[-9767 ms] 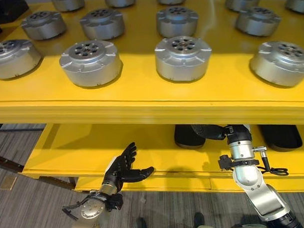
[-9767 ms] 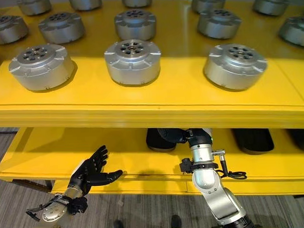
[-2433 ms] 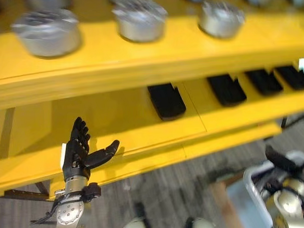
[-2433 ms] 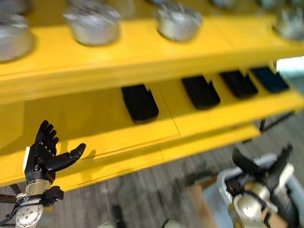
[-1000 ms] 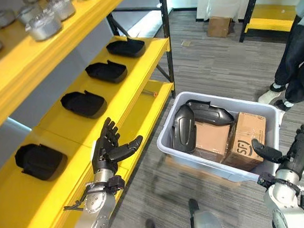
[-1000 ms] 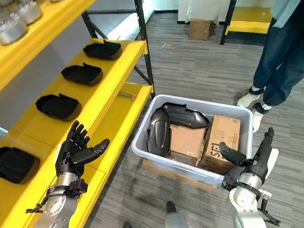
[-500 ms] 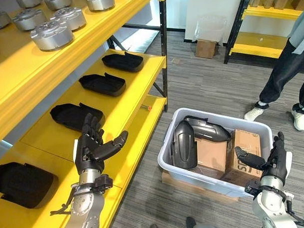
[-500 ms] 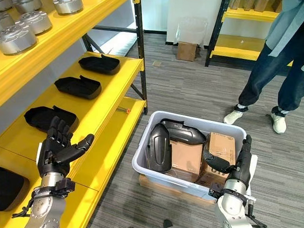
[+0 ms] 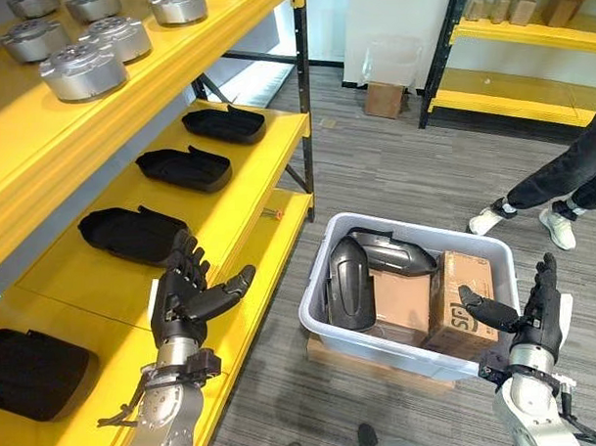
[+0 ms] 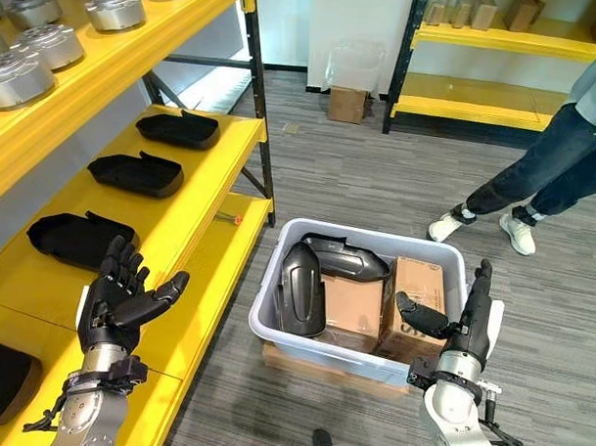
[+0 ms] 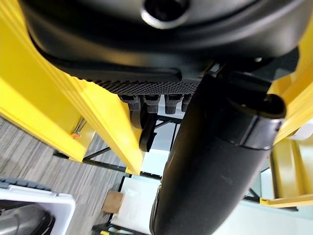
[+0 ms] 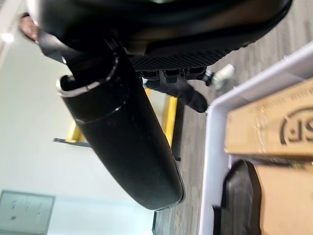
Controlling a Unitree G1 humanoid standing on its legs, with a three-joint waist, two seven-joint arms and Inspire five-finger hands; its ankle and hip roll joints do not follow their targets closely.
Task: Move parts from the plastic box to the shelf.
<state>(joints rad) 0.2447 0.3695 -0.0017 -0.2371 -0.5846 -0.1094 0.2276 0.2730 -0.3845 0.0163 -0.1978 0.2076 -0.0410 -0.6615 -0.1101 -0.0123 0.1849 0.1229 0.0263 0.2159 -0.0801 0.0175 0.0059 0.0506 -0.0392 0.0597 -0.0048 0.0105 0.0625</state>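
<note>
Parts (image 9: pixel 351 282) are sitting wedged against cartons (image 9: pixel 463 294) in the box (image 9: pixel 326 325), both hands (image 9: pixel 188 291) (image 9: pixel 536 308) hovering spread wide, empty; snagging likely.

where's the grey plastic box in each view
Left eye view: plastic box on the floor, lower right of centre, near the right hand.
Right eye view: plastic box at lower centre.
Left wrist view: a white corner of it by the picture's edge.
Right wrist view: its white rim beside a cardboard carton.
Shared landmark: the yellow shelf.
</note>
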